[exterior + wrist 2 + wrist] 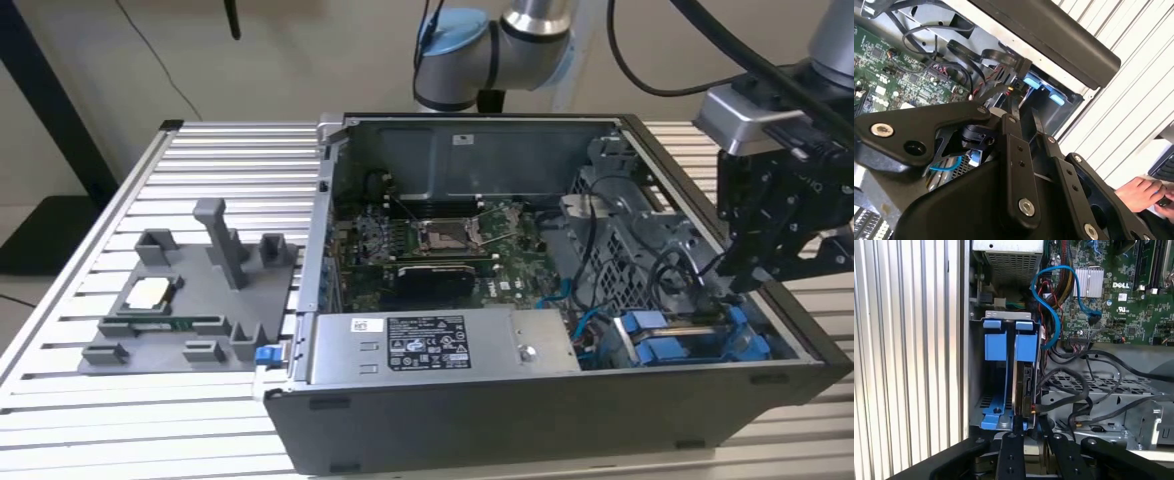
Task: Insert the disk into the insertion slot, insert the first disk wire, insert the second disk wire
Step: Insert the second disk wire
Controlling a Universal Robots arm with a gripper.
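An open computer case (534, 420) lies on a slatted metal desk (214, 150), seen from above. Inside are one green motherboard (441, 240) and one labelled grey power-supply box (441, 345). At the end of the case on the exterior view's right is the insertion slot (974, 370), a grey bay holding two bright blue carrier frames (995, 345) side by side. The one disk (1026, 385) sits in the frame nearer the motherboard. It stands on its thin edge, and its long axis runs along the case's near wall. Its blue tab end points toward the power-supply box, and its other end points toward the tool. The single black tool (738, 288) reaches down into the case at that far end of the disk. In the first wrist view the tool (1029, 421) is part open and empty just above the end of one black wire (1054, 402), right at the disk's end. One light blue cable (1049, 315) loops between the bay and the motherboard. On the desk at the exterior view's left, right beside the case, rests one grey holder tray (134, 345). In the second wrist view, one person's hand (1141, 192) shows beyond the desk.
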